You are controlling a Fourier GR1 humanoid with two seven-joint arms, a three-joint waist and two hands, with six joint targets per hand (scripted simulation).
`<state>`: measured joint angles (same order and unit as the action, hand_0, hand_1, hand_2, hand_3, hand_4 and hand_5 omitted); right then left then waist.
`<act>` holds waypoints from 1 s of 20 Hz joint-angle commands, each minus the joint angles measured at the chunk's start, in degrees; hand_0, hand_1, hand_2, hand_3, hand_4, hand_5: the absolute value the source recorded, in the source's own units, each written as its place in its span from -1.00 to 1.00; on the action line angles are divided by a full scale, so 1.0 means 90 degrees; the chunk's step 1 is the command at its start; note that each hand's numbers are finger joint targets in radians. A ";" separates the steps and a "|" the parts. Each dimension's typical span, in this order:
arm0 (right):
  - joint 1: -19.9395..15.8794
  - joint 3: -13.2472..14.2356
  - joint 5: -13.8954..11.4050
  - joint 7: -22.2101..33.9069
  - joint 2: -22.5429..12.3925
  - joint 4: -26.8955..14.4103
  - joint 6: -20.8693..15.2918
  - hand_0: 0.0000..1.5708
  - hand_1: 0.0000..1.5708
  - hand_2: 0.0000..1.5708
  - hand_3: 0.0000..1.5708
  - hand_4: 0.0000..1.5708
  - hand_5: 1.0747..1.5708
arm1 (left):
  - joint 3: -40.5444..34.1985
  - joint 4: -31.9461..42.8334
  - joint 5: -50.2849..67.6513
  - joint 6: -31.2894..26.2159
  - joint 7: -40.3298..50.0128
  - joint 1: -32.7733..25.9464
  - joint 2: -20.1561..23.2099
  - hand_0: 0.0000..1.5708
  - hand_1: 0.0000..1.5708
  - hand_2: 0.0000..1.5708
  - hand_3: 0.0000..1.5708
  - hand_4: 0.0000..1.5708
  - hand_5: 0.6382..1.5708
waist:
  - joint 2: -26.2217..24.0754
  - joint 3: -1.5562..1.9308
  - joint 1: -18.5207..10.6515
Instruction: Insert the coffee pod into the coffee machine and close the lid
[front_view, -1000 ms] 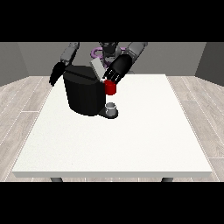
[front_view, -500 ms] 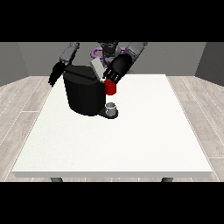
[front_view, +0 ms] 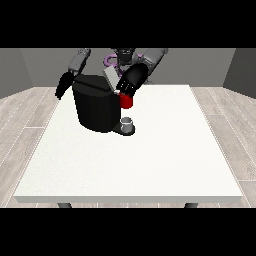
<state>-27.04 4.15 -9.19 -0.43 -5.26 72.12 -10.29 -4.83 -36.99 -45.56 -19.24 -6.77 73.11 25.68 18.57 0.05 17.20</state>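
The black coffee machine [front_view: 97,107] stood in the upper left of the white table [front_view: 150,160], with a grey lid [front_view: 111,79] tilted up at its top. The hand at the view's right [front_view: 131,80] sat at the machine's upper right corner, just above a red thing at the machine [front_view: 126,101]; whether its fingers were spread, pressed or pinching anything could not be told. The pod itself did not plainly show: only a grey thing [front_view: 128,122] stood on the machine's base, below the red thing. The hand at the view's left [front_view: 63,85] hung beside the machine's left flank, apart from it, fingers pointing down and seemingly relaxed.

Judging by this, the step was work at the lid. Done well, it called for a slow press down on the lid without shoving the machine sideways.

The tabletop was plain and matte. Around it lay pale plank flooring [front_view: 25,115] and grey walls [front_view: 30,65]
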 commanded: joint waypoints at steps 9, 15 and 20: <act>-0.0043 -0.0102 -0.0168 0.0128 0.0027 0.0146 -0.0146 -1.00 -1.00 -1.00 -1.00 -1.00 1.00 | 0.0068 0.0162 -0.0273 0.0367 -0.0510 -0.0154 0.0171 0.42 0.42 0.45 0.25 -1.00 1.00 | 0.0242 -0.0005 0.0014; -0.0182 -0.0018 -0.0082 0.0120 0.0057 -0.0016 -0.0144 -1.00 -1.00 -1.00 -1.00 -1.00 1.00 | -0.0080 0.0094 -0.0207 0.0394 -0.0501 0.0254 0.0189 0.59 0.59 0.54 0.22 -1.00 1.00 | 0.0308 -0.0003 0.0069; 0.0275 -0.0345 -0.0173 0.0222 0.0103 0.0471 0.0035 -1.00 -1.00 -1.00 -1.00 -0.91 1.00 | -0.0220 0.0371 -0.0243 0.0613 -0.0819 -0.0092 0.0514 0.56 0.56 0.53 0.24 -1.00 1.00 | 0.0154 -0.0006 0.0411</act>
<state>-27.63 2.59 -10.51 1.21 -4.71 74.06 -10.93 -6.58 -35.12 -47.19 -14.65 -12.07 74.13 28.77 21.28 -0.02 19.36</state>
